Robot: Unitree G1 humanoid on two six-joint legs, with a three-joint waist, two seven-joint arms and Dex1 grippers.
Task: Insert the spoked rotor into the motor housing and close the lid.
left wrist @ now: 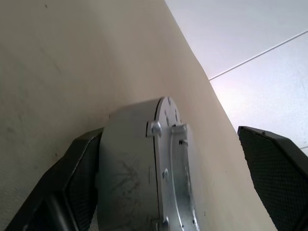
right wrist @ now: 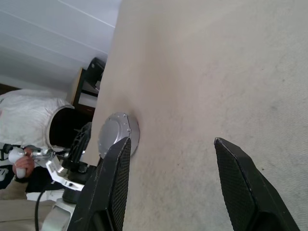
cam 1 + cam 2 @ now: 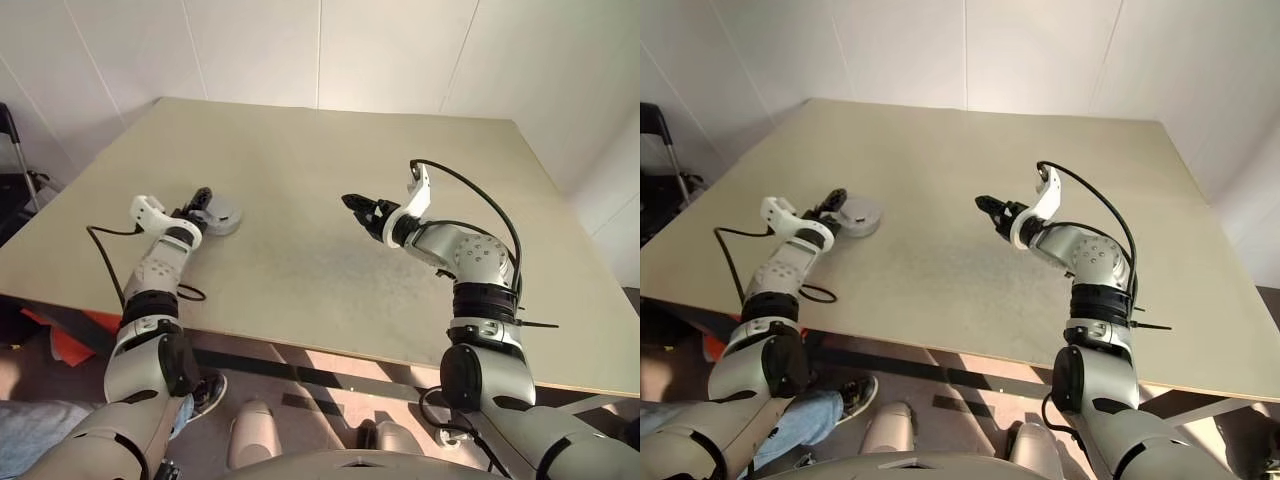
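The motor housing (image 3: 222,214), a round silver cup, rests on the left part of the table with the lid (image 2: 113,134) seated flat on top of it. The spoked rotor is hidden. My left gripper (image 3: 203,202) is open around the housing (image 1: 130,178). One finger (image 1: 79,178) lies close against the housing wall and the other (image 1: 276,173) stands well clear of it. My right gripper (image 3: 358,208) hovers over the middle of the table, open and empty, and points toward the housing.
The beige table (image 3: 330,150) stretches wide behind and between the arms, and its front edge (image 3: 330,352) runs below my forearms. A person (image 2: 24,115) in white sits past the table's left side. A dark frame (image 3: 12,150) stands at the far left.
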